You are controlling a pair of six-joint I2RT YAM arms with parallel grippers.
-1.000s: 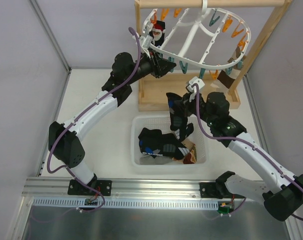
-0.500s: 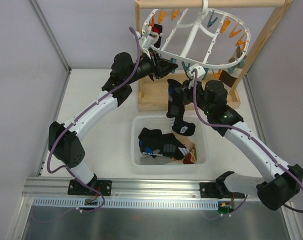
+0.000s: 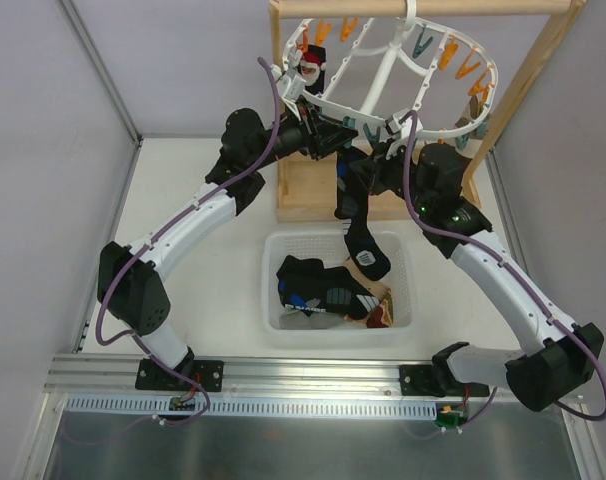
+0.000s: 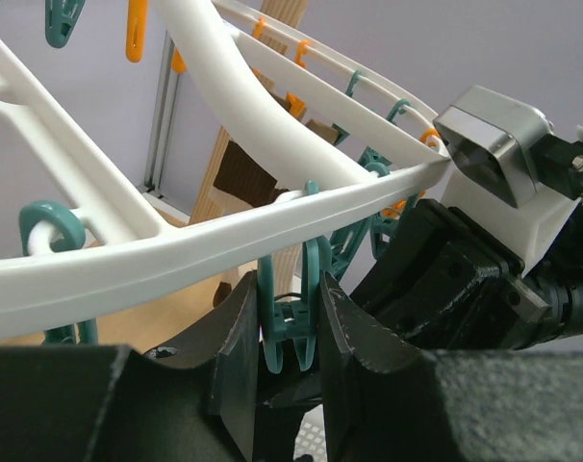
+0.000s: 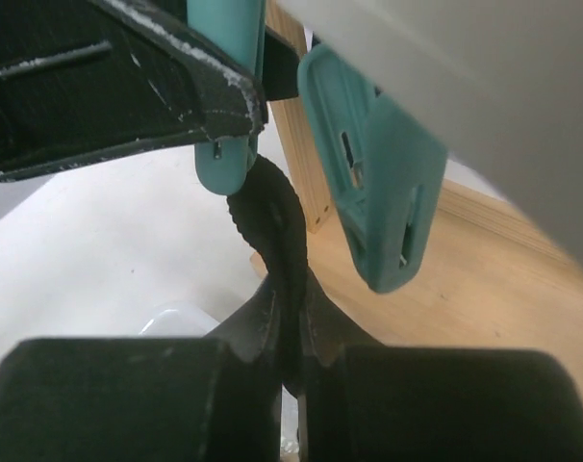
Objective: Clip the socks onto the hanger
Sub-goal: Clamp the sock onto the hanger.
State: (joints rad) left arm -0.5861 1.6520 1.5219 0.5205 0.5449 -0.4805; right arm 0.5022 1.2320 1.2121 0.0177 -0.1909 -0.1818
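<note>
Though fingers (image 5: 251, 332) hide its end, we log: right gripper (image 5: 290, 339) pinching black sock (image 5: 269, 229); left gripper (image 4: 290, 332) squeezing teal clothespin (image 4: 291, 310); basket (image 3: 271, 292) below, socks (image 3: 318, 285).

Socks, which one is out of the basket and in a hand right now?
The black sock dangling from the right hand below the hanger's near rim. The other loose ones lie heaped in the white basket.

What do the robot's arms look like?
The left arm and right arm have white tube-shaped parts joined by chunky black joints. A purple cable runs along each. The left tool and right tool are black with two thick fingers.
</note>
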